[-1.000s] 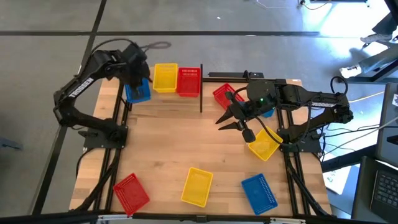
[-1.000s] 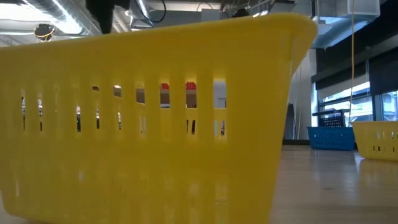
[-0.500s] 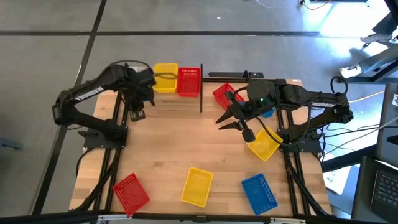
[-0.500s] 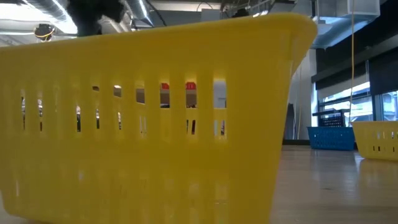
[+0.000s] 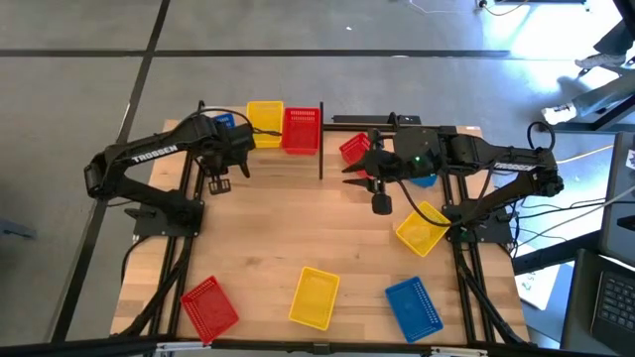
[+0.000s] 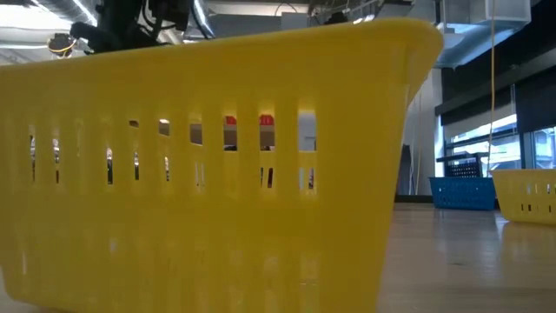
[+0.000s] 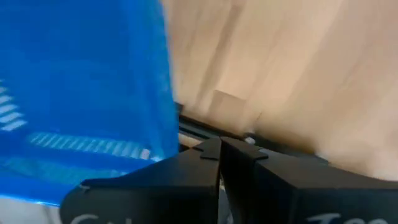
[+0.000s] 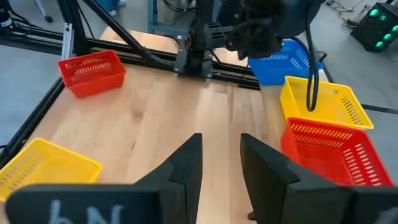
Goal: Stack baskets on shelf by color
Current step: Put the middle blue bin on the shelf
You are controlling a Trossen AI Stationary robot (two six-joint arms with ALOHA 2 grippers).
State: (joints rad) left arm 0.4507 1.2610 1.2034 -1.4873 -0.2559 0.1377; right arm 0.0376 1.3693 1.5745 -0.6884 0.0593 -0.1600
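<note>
The wooden shelf [image 5: 283, 159] carries a blue basket [image 5: 225, 121], a yellow one [image 5: 264, 124] and a red one [image 5: 301, 130] side by side. My left gripper [image 5: 222, 175] is shut and points down just in front of the blue basket [image 7: 81, 93]. My right gripper [image 5: 351, 171] is open and empty, near a red basket [image 5: 352, 147] and a blue one [image 5: 428, 179] on the table's right. A yellow basket [image 5: 421, 229] lies nearer. Red [image 5: 208, 305], yellow [image 5: 315, 297] and blue [image 5: 413, 305] baskets sit along the near edge. My left gripper is shut, pointing down, right beside the blue basket's side wall [image 7: 163, 124]. I cannot tell whether it touches that wall.
A black post [image 5: 321, 139] marks the shelf's right end. The middle of the tabletop [image 5: 298, 218] is bare wood. In the low view the near yellow basket [image 6: 208, 174] fills most of the picture, with blue [image 6: 463, 193] and yellow [image 6: 526, 196] baskets behind it.
The blue basket has moved from the shelf's front left toward the far edge and now stands beside the yellow one. My left arm has swung toward the table's near edge and down, away from it. My right gripper has moved toward the far edge, closer to the red basket.
</note>
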